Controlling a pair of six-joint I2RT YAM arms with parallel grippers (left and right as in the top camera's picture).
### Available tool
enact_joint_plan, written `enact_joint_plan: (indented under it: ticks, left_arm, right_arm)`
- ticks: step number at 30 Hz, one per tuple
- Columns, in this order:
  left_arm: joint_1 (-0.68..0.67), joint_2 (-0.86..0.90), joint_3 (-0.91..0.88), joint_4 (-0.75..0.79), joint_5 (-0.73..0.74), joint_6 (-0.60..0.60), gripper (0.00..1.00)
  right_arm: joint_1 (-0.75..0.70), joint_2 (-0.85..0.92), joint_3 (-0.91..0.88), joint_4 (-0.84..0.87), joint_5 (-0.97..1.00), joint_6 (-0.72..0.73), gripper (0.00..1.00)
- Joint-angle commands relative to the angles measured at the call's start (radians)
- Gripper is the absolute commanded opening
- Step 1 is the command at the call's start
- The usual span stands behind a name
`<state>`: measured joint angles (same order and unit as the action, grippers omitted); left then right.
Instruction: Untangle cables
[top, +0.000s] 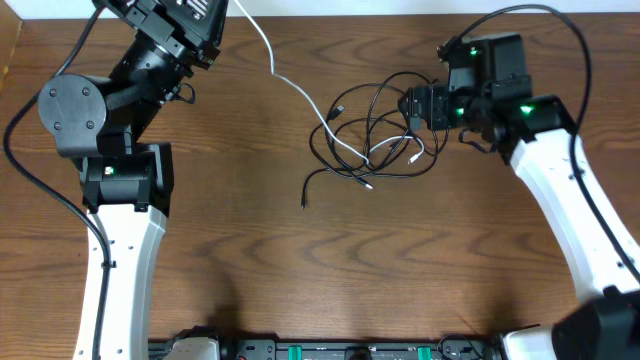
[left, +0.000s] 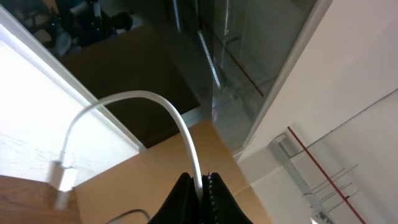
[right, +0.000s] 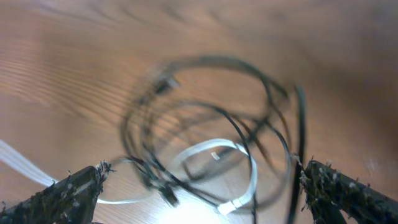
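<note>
**Item: cable tangle on wooden table (top: 250, 250).**

- Black cables (top: 385, 86): several thin loops heaped together right of the table's centre, toward the far side. One loose black end (top: 304, 203) trails out on the near left of the heap and lies flat on the wood.
- White cable (top: 272, 58): one stretch threads through the black loops. From there it climbs diagonally to the far left and leaves the tabletop. A small white plug (right: 234, 205) lies inside the heap.
- Left gripper (left: 200, 180): raised at the far left, clenched on the white cable. The cable arches out from between the fingers and ends in a blurred white connector (left: 62, 177) hanging in the air.
- Right gripper (right: 204, 169): released, fingers spread wide, at the right edge of the heap. In the right wrist view the black loops and the white stretch appear between the two fingers; contact cannot be told, as that view is blurred.
</note>
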<state>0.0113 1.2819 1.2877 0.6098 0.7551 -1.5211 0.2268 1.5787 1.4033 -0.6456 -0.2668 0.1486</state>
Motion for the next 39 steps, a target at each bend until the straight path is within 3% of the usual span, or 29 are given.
enact_joint_plan:
  ticks: [1,5,11,16,22,24,26,29,30,35,39]
  left_arm:
    - [0.002,-0.005,0.009,0.009,-0.023,-0.055,0.08]
    - [0.002,-0.005,0.009,0.026,-0.061,-0.113,0.07]
    - [0.002,-0.005,0.009,0.051,-0.061,-0.115,0.08]
    - [0.002,-0.005,0.009,0.051,-0.054,-0.115,0.07]
    - [0.002,-0.005,0.009,0.051,-0.039,-0.115,0.07]
    - [0.002,-0.005,0.009,0.051,-0.037,-0.115,0.07]
    - [0.003,-0.005,0.009,0.05,-0.037,-0.115,0.07]
    - [0.003,-0.005,0.009,0.046,-0.037,-0.113,0.07]
    - [0.003,-0.005,0.009,0.041,-0.037,-0.106,0.08]
    - [0.003,-0.004,0.009,-0.019,-0.019,-0.083,0.08]
    - [0.013,-0.004,0.009,-0.156,-0.031,0.042,0.07]
  right_arm:
    - [0.01,-0.1,0.003,0.063,-0.222,-0.11,0.99]
    - [0.057,-0.116,0.003,0.154,-0.347,-0.155,0.99]
    - [0.196,-0.05,0.003,0.249,-0.327,-0.191,0.99]
    - [0.293,0.045,0.003,0.319,-0.191,-0.19,0.99]
    - [0.345,0.145,0.003,0.396,-0.232,-0.187,0.97]
    - [0.357,0.175,0.003,0.41,-0.233,-0.187,0.88]
    - [0.372,0.198,0.003,0.418,-0.225,-0.164,0.47]
    - [0.369,0.2,0.003,0.437,-0.184,-0.107,0.09]
    - [0.369,0.195,0.003,0.449,-0.168,-0.092,0.01]
    - [0.364,0.137,0.003,0.477,-0.143,-0.06,0.01]
    - [0.352,0.049,0.003,0.465,-0.095,-0.003,0.01]
